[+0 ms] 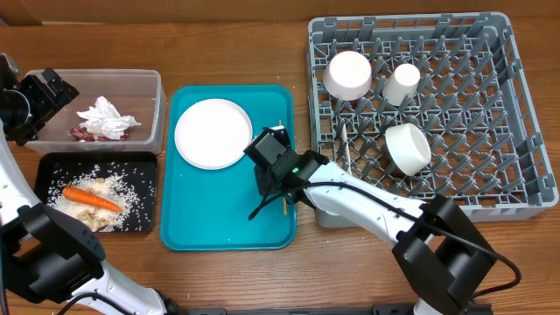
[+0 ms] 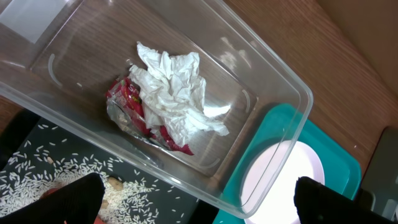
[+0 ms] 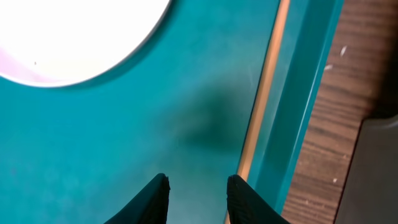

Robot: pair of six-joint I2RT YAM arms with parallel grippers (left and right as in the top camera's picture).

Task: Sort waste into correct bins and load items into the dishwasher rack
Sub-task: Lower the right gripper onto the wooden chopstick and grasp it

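Observation:
The clear tub (image 1: 149,83) holds a crumpled white napkin (image 2: 174,87) and a red wrapper (image 2: 134,102). My left gripper (image 2: 199,205) hovers above the tub's near wall, wide open and empty; overhead, the left gripper (image 1: 39,98) is at the tub's left end. A carrot (image 1: 92,199), rice and scraps lie in the black tray (image 1: 144,162). My right gripper (image 3: 196,186) is low over the teal tray (image 1: 227,227), open with nothing between the fingers. The wooden chopstick (image 3: 264,93) lies along the tray's right wall, beside the right finger (image 3: 245,199). A white plate (image 1: 213,133) rests on the tray.
The grey dishwasher rack (image 1: 525,188) on the right holds a white bowl (image 1: 348,74), a white cup (image 1: 402,83), another white bowl (image 1: 408,147) and a thin light stick (image 1: 345,147). Bare wood shows along the table's front edge.

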